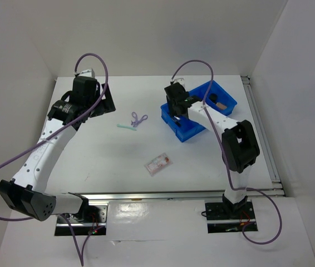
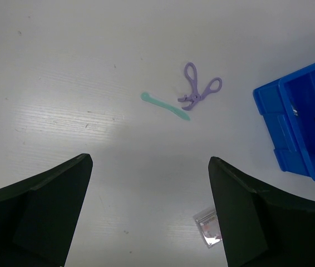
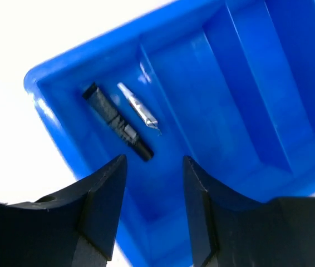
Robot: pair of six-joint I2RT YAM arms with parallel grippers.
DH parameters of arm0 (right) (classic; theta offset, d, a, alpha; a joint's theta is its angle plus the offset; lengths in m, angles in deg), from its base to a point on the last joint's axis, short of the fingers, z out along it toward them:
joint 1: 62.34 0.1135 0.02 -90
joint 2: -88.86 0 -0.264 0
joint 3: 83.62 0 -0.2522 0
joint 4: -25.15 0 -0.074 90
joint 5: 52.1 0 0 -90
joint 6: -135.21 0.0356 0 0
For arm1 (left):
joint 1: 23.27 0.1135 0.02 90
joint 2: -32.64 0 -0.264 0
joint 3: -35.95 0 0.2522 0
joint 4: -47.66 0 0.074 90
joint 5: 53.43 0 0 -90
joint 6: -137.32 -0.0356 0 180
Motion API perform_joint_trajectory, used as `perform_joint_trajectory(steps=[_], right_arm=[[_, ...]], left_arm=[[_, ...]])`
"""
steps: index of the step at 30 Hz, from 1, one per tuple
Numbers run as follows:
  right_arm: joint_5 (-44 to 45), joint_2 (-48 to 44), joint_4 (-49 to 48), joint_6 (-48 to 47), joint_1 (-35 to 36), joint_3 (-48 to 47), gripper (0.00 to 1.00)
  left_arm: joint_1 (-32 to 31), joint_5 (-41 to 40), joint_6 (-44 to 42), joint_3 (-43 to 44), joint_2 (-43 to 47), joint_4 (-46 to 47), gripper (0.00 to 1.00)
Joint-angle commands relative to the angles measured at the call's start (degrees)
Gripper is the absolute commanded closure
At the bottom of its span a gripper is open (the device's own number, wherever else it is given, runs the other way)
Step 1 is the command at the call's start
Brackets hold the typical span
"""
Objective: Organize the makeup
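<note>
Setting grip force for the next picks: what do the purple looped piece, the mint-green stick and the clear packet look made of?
purple looped piece: probably moulded plastic, matte, with one even colour and no metallic glint.
mint-green stick: likely plastic too, thin, with a flat pale colour. Its stiffness cannot be judged.
clear packet: thin transparent film, slightly glossy, with pinkish contents showing through.
</note>
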Motion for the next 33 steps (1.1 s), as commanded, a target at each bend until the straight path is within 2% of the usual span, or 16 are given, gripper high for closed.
perform_joint_trajectory(steps=[1,3,5,8,12,16,19,25,33], right_arm=[[2.43,-8.0,7.65,5.67,4.39,-3.99,0.36],[0.77,-10.65,10.21,9.01,5.72,-2.5,0.22],[-4.14,-14.96,13.29,12.88,6.43,2.15,0.17],[-11.53,-21.11,15.4,21.14,9.85,10.23,0.14],[-15.23,-25.77,18.48,39.73,15.47,18.06,0.12],[-19.27,-28.24,13.92,52.76,18.03,26.32,0.08],[-22.61,-28.95,6.9,58.4,18.91,31.51,0.04],[-26.83,-23.33,-2.69,62.29,18.91,34.42,0.01],[-26.84,-14.11,-1.91,61.25,18.91,28.98,0.01]], left_arm=[[0.25,0.82,-0.61,1.07,1.72,1.8,0.0],[0.25,0.82,-0.61,1.07,1.72,1.8,0.0],[0.25,0.82,-0.61,1.07,1.72,1.8,0.0],[0.25,0.82,-1.14,1.07,1.72,1.8,0.0],[0.25,1.35,-1.14,1.07,1.72,1.8,0.0],[0.25,1.35,-1.14,1.07,1.72,2.32,0.0],[0.25,1.35,-1.14,1.07,1.72,2.32,0.0],[0.25,0.82,-1.67,0.55,2.25,1.8,0.0],[0.25,0.29,-1.67,0.02,2.78,1.8,0.0]])
